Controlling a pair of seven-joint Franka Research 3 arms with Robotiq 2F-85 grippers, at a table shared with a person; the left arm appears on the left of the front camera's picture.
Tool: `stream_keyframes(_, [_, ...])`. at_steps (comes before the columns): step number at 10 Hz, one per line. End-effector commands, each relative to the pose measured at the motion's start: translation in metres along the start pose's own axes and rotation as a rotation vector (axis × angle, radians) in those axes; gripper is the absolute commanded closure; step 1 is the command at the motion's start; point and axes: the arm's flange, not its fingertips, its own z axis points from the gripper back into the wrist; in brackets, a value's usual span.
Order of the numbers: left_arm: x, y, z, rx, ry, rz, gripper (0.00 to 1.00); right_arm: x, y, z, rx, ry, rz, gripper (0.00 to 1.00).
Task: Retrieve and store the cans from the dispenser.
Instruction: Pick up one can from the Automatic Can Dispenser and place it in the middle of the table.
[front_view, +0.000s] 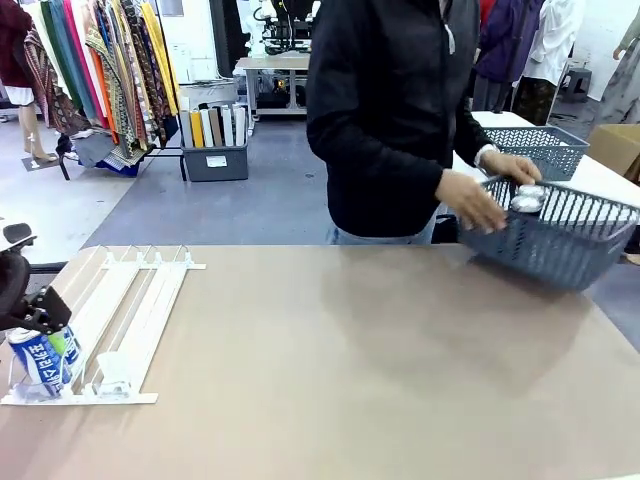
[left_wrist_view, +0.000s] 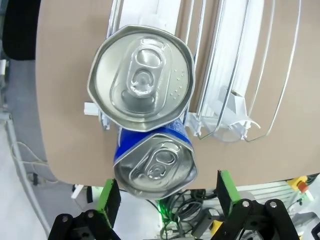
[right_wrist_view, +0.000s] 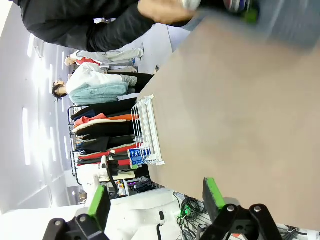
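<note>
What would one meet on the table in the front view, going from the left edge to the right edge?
Blue-and-white cans → empty lanes of the dispenser → bare middle of the table → the person's hand → the basket

2 cans in 1 dispenser — 2 mesh baskets.

Left gripper: black linkage body, round screws at joints, green pads at 7 and 5 o'clock of the wrist view. Right gripper: identical black-and-green build. Person: black zipped jacket, long sleeves, white cuff.
</note>
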Motion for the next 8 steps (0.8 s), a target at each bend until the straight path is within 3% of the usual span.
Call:
stream_keyframes(1, [-0.0402, 0.0144, -0.0419, -0.014, -0.023, -0.002, 0.0, -0.0003, 0.0024, 0.0018, 0.004, 0.005, 0.014, 0.0])
stream_keyframes(8, [-0.0332, 0.0173, -0.0444, -0.011, -0.083, -0.006, 0.0, -0.0003, 0.0024, 0.0018, 0.004, 0.005, 0.014, 0.0])
